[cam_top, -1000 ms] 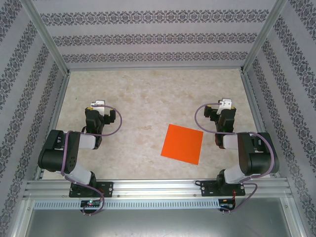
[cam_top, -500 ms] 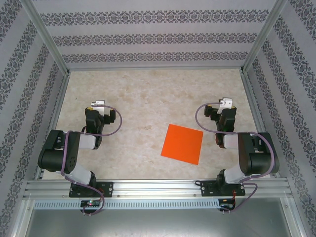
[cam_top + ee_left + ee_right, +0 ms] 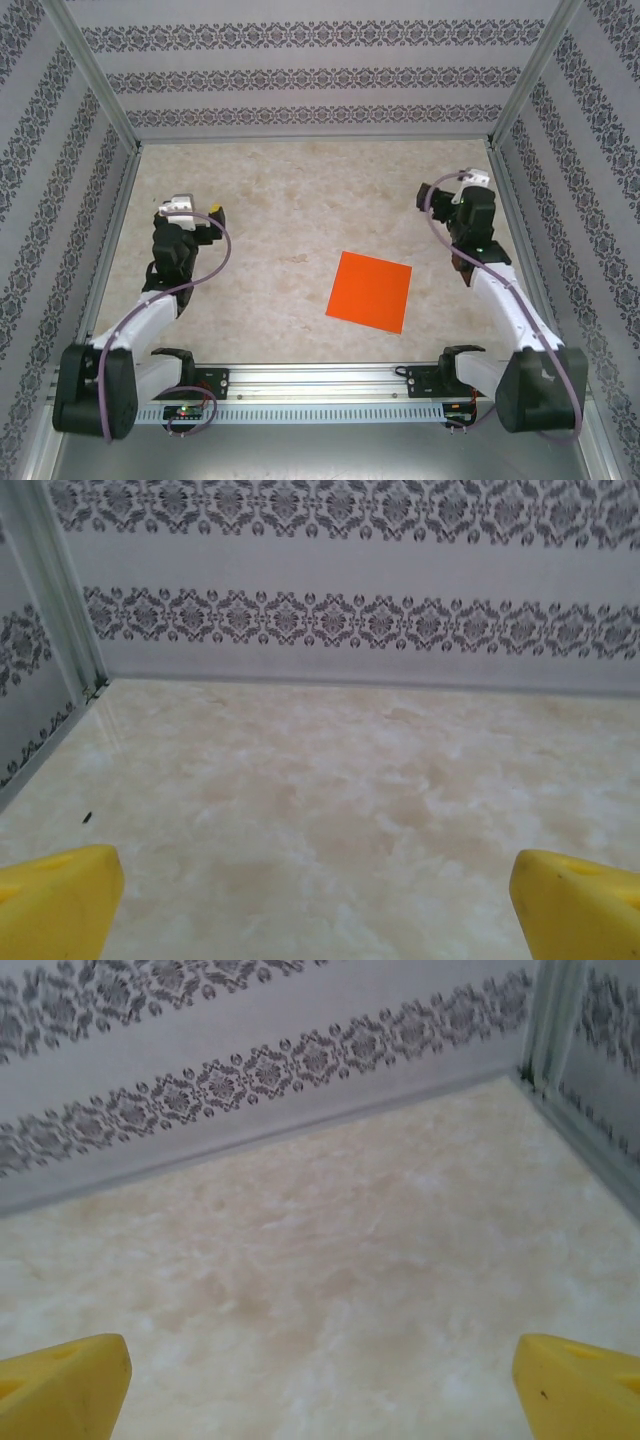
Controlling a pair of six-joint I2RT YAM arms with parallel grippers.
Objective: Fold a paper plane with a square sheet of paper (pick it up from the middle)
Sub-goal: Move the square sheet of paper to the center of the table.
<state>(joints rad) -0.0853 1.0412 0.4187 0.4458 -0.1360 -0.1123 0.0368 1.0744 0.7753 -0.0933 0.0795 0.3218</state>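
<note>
Both arms are on the move! They have unfolded from their tucked pose of a second ago and now stretch out over the table [image 3: 290,190]. The left gripper [image 3: 196,211] has swung out toward the left side, and the right gripper [image 3: 458,190] has pushed up toward the far right corner. The square sheet of paper [image 3: 370,291] has not stirred: it lies flat and unfolded, right of centre, near the front rail and well apart from both grippers.

The opening reach looks to have begun, but nothing has gone for the sheet's middle yet, and both wrist cameras look out across bare marble toward the patterned walls.

The left wrist view shows yellow fingertips [image 3: 55,900] at the frame's edges, spread wide with nothing between them. The right fingertips [image 3: 60,1385] are the same, wide apart and empty.

The count: one orange sheet, two arms, two grippers, two yellow tips on each. No crease so far.
</note>
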